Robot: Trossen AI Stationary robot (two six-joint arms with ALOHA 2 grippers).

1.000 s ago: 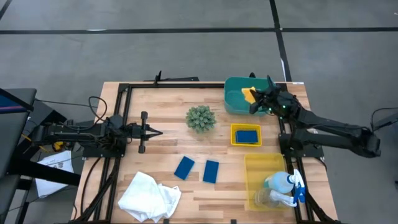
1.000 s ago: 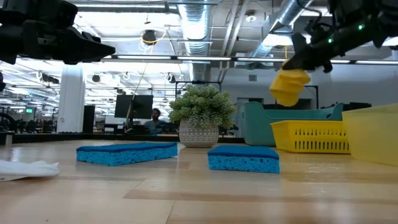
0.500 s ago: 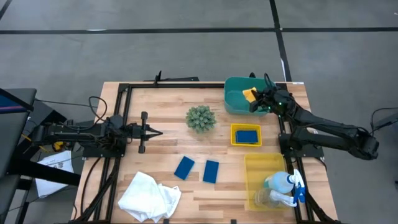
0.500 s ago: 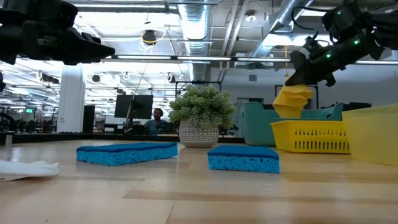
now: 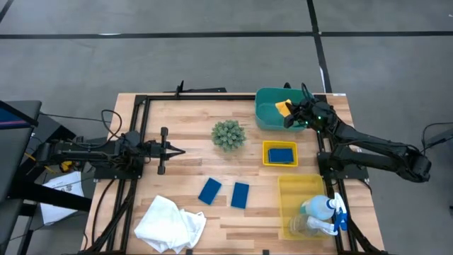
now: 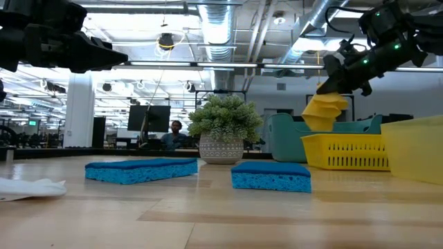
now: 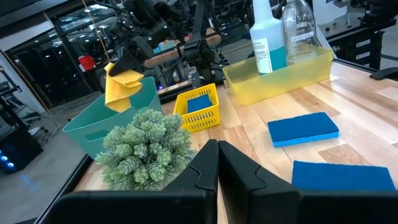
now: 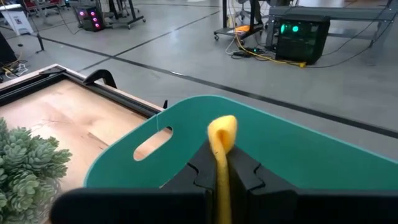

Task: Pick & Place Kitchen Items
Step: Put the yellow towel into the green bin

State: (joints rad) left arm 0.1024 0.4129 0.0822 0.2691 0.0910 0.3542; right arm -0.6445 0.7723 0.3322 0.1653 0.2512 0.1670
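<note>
While left tool (image 5: 177, 150) waits closed over tabletop (image 5: 191, 120), right tool (image 5: 289, 113) clamps folded yellow cloth above teal plastic bin (image 5: 265, 108)

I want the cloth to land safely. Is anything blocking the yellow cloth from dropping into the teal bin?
Nothing visible does. The right gripper pinches the yellow cloth above the teal bin, and the bin's inside shows only open space beneath it. The left gripper waits far off.
</note>
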